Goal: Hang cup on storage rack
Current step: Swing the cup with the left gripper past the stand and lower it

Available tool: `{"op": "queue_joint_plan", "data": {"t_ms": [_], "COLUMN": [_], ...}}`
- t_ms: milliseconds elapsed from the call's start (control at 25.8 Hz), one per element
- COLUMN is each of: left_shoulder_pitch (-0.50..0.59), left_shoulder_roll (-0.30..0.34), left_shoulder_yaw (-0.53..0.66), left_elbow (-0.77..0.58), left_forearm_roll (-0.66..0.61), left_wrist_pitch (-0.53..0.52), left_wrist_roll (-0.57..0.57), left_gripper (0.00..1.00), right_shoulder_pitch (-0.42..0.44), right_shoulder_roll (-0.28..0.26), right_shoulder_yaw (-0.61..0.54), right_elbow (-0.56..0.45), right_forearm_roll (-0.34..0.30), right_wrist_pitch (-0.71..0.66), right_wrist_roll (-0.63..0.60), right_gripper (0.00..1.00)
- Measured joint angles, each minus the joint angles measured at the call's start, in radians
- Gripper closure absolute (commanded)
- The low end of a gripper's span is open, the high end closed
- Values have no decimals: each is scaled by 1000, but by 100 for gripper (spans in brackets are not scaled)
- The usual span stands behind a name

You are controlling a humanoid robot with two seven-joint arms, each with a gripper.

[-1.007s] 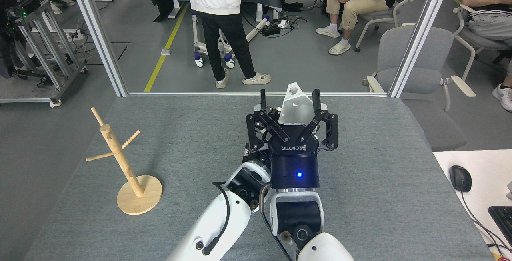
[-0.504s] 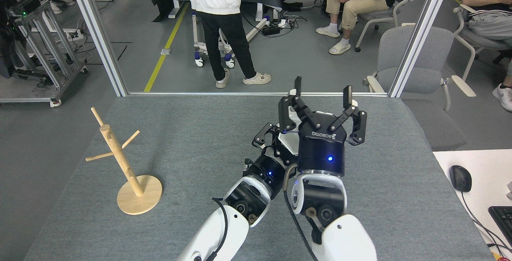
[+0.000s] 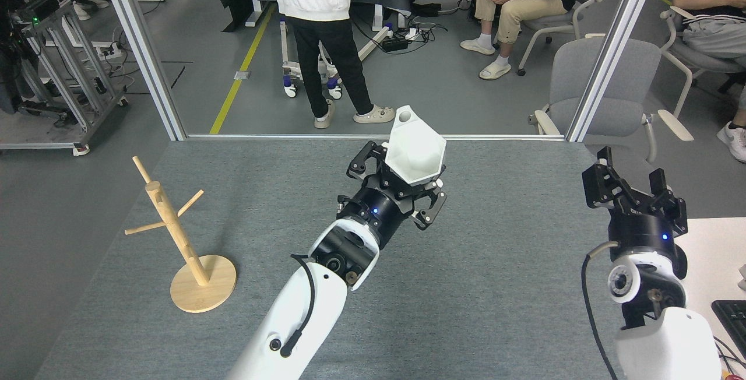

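Observation:
The cup (image 3: 415, 152) is white and faceted, with its small loop handle at the top, pointing away from me. It hangs above the middle of the table's far half, and my left gripper (image 3: 402, 186) is shut on its lower part from below. My right gripper (image 3: 632, 169) is open and holds nothing; it hangs over the table's right edge, well apart from the cup. The storage rack (image 3: 175, 231), a light wooden mug tree on a round base, stands upright at the table's left, far from both grippers, with nothing on its pegs.
The grey felt table (image 3: 513, 287) ends at a metal-framed glass wall. Behind it a person (image 3: 317, 24) stands, others sit, and a grey chair (image 3: 606, 88) is there. A white desk with a mouse (image 3: 670, 259) and a keyboard adjoins on the right.
My right gripper has let go of the cup and drawn back to the right edge. The cup is now in my left gripper alone, shifted slightly left and fully in view.

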Motion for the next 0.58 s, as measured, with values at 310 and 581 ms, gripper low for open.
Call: {"op": "queue_joint_plan", "data": {"t_ms": [310,581], "left_shoulder_pitch": [-44,-48], "left_shoulder_roll": [60,211], "left_shoulder_yaw": [231,348], "left_elbow": [-81,-175], "left_forearm_roll": [2,2], "left_wrist_pitch": [-136,-193], "left_wrist_roll": [-46,-69], "left_gripper": [68,68], "right_shoulder_pitch": [93,140], "right_shoulder_roll": [-34,-33], "right_shoulder_yaw": [-110,-117], "right_elbow": [136,111], "right_forearm_roll": [121,157], "right_wrist_pitch": [-297,-318], "right_wrist_roll": [-2,-15], "right_gripper": [1,1]}}
